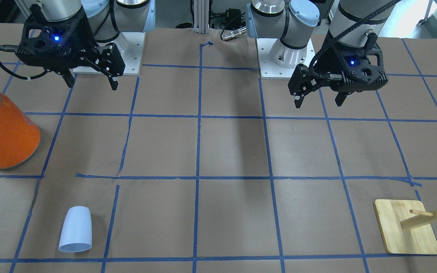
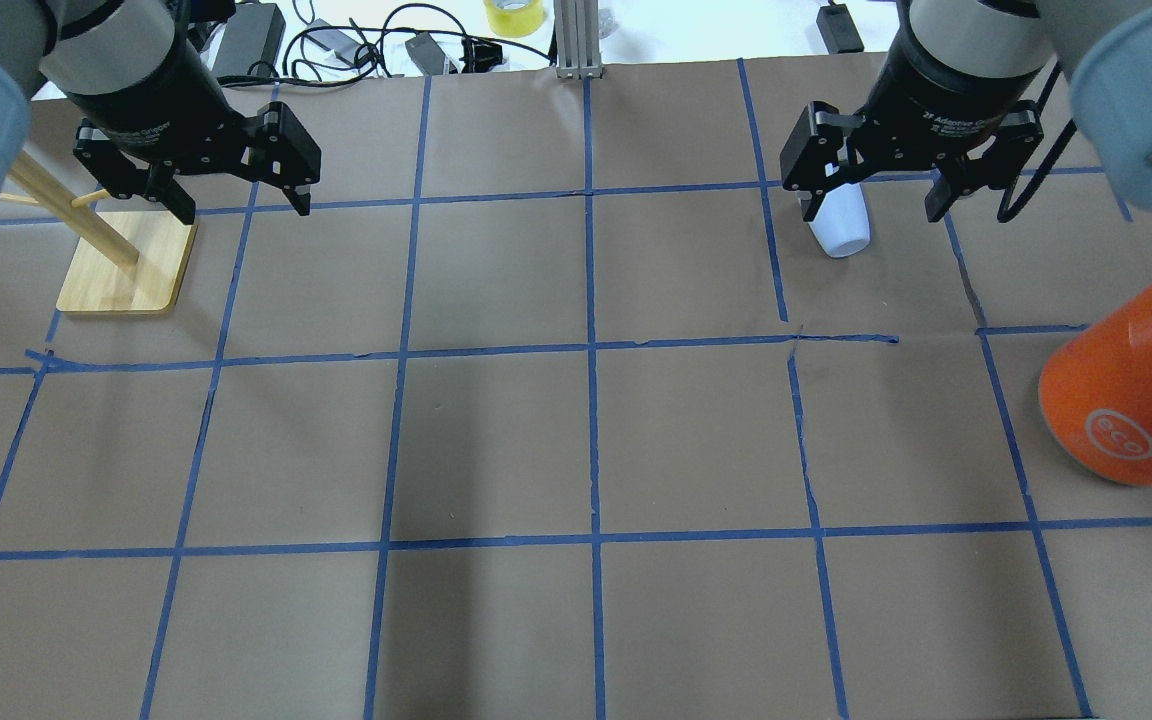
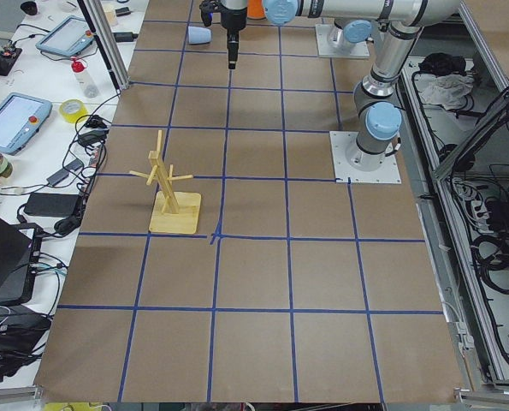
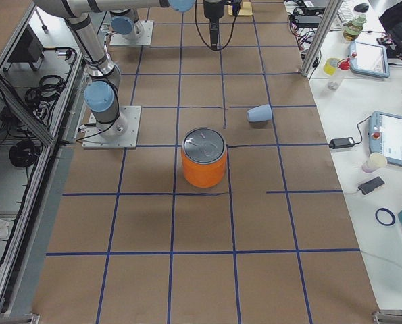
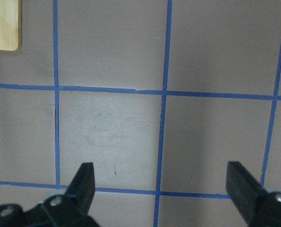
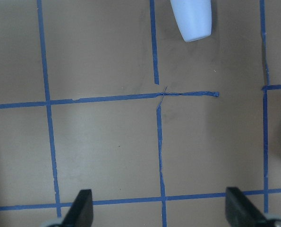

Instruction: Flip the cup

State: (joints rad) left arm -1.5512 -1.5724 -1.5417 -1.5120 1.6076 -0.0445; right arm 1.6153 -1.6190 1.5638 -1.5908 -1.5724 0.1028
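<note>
The cup (image 1: 75,229), small and pale blue-white, lies on its side on the table's far side from the robot. Its rim points away from the robot. It also shows in the overhead view (image 2: 841,232), the right side view (image 4: 258,113) and at the top of the right wrist view (image 6: 192,19). My right gripper (image 1: 91,81) (image 2: 871,208) (image 6: 160,208) is open and empty, in the air well short of the cup. My left gripper (image 1: 319,101) (image 2: 242,205) (image 5: 163,182) is open and empty above bare table.
A large orange can (image 1: 4,132) (image 2: 1126,390) with a silver top stands on my right side, nearer the robot than the cup. A wooden peg stand (image 1: 406,227) (image 2: 126,265) stands on the left side. Blue tape lines grid the brown table.
</note>
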